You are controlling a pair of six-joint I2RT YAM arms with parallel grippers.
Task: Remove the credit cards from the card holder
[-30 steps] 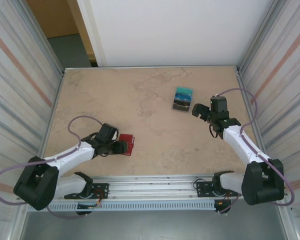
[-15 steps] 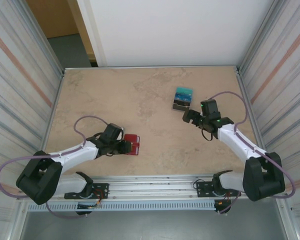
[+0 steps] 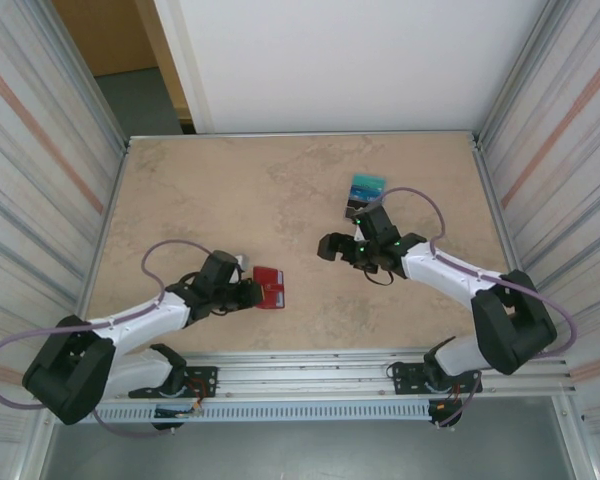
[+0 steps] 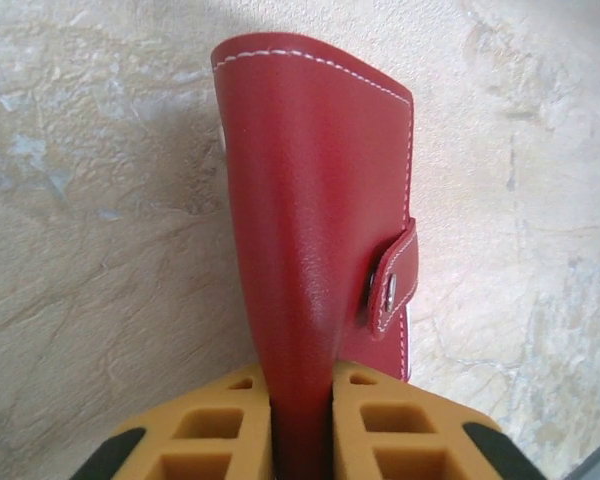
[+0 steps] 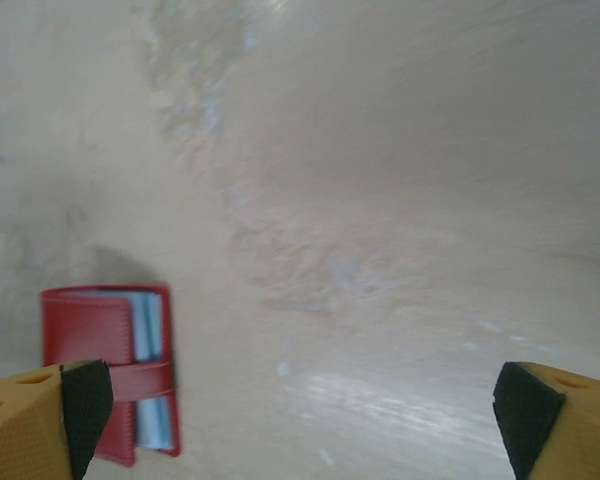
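Observation:
The red card holder [image 3: 271,287] lies low on the table, left of centre, folded, with its snap tab [image 4: 395,285] on the side. My left gripper [image 3: 251,292] is shut on its near end; in the left wrist view the orange pads [image 4: 230,430] squeeze the red leather [image 4: 315,200] from both sides. The credit cards [image 3: 367,186], teal on top, lie in a small stack at the back right, their near edge hidden behind my right arm. My right gripper [image 3: 324,247] hangs open over bare table between the cards and the card holder [image 5: 102,345], whose pale blue pockets show at its edge.
Striped walls [image 3: 50,190] close in the left and right sides, and a white panel [image 3: 330,60] stands at the back. A metal rail [image 3: 300,365] with the arm bases runs along the near edge. Marbled beige tabletop [image 3: 230,200] lies around both arms.
My left gripper closed on the card holder and carried it slightly right. My right arm swung left from beside the cards toward the table's centre, still open.

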